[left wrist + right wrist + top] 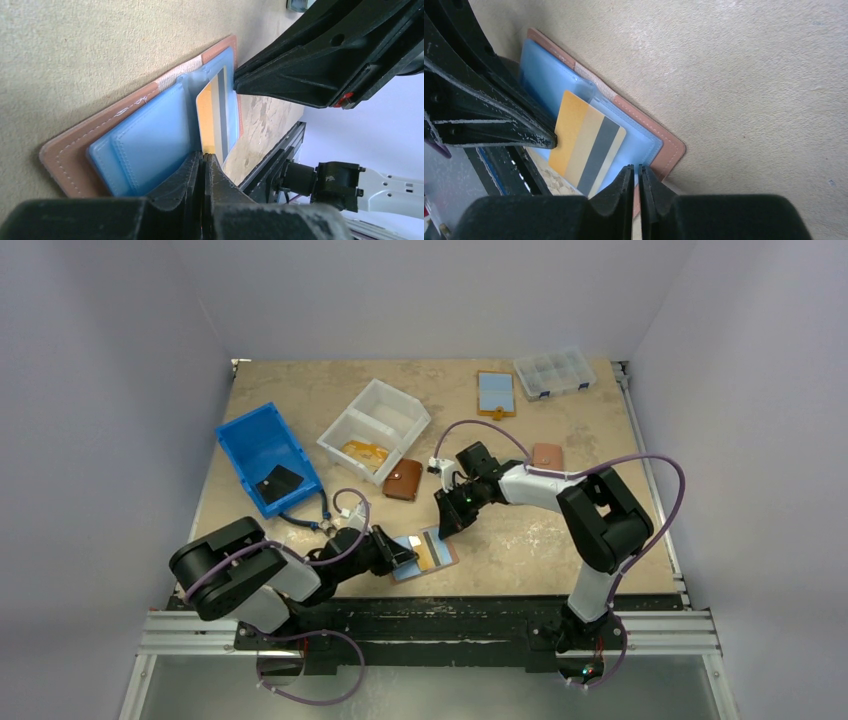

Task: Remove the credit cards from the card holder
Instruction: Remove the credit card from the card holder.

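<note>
TWIN ARMS, ONE LIVERY: The left arm point(250, 575) and right arm point(590, 510) are showing bulky black joint housings joined by smooth white link shells. Thin purple cables point(662, 468) are looping off each arm, running from the black bases point(575, 635) up to small white connectors point(437, 463) near the wrists. The left gripper point(202, 162) and right gripper point(634, 175) are showing matte black, wedge-shaped fingers point(616, 190) tapering to narrow tips, with edges looking scuffed and flecked pale. A small red spot point(342, 101) is showing on the right gripper's black body.
</note>
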You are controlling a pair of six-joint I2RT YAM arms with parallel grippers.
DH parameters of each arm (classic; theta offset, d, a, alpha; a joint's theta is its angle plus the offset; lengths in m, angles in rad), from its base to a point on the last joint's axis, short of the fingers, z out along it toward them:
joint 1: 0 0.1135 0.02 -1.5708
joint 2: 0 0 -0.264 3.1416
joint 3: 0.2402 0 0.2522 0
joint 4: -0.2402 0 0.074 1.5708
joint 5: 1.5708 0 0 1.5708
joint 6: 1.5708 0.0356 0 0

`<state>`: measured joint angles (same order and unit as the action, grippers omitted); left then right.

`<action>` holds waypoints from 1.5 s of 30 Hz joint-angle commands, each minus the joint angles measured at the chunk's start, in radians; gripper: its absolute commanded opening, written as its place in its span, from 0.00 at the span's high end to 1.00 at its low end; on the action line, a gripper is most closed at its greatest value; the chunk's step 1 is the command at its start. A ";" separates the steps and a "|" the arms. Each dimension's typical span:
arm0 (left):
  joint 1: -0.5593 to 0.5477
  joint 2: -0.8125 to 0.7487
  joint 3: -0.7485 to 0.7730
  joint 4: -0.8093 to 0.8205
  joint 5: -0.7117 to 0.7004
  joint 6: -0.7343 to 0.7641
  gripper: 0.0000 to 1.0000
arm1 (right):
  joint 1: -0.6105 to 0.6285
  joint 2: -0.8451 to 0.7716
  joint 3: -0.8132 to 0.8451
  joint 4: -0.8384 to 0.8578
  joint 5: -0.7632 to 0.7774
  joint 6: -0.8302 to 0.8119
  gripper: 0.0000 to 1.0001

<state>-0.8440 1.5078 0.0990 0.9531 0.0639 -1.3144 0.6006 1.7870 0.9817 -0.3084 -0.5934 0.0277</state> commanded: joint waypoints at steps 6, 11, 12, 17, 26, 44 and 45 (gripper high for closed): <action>0.008 -0.259 0.035 -0.383 -0.039 0.197 1.00 | -0.005 -0.064 0.056 -0.057 -0.094 -0.141 0.67; 0.008 -0.391 0.066 -0.573 -0.093 0.286 1.00 | -0.019 -0.087 0.077 -0.124 -0.198 -0.267 0.58; 0.008 -0.411 0.066 -0.590 -0.098 0.300 1.00 | -0.019 -0.091 0.085 -0.145 -0.215 -0.301 0.56; 0.009 -0.477 0.084 -0.688 -0.119 0.347 1.00 | -0.020 -0.115 0.097 -0.207 -0.300 -0.405 0.49; 0.009 -0.436 0.095 -0.578 -0.024 0.350 1.00 | -0.011 -0.097 0.060 -0.143 -0.342 -0.351 0.69; 0.023 -0.251 0.082 -0.308 0.079 0.298 1.00 | 0.028 0.022 0.026 -0.007 -0.071 -0.084 0.99; 0.028 -0.256 0.076 -0.311 0.081 0.300 1.00 | 0.028 0.030 0.031 -0.012 -0.051 -0.086 0.99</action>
<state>-0.8318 1.2488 0.1688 0.5564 0.1200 -1.0115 0.6235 1.7908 1.0058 -0.3290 -0.7330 -0.0929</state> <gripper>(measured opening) 0.025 0.052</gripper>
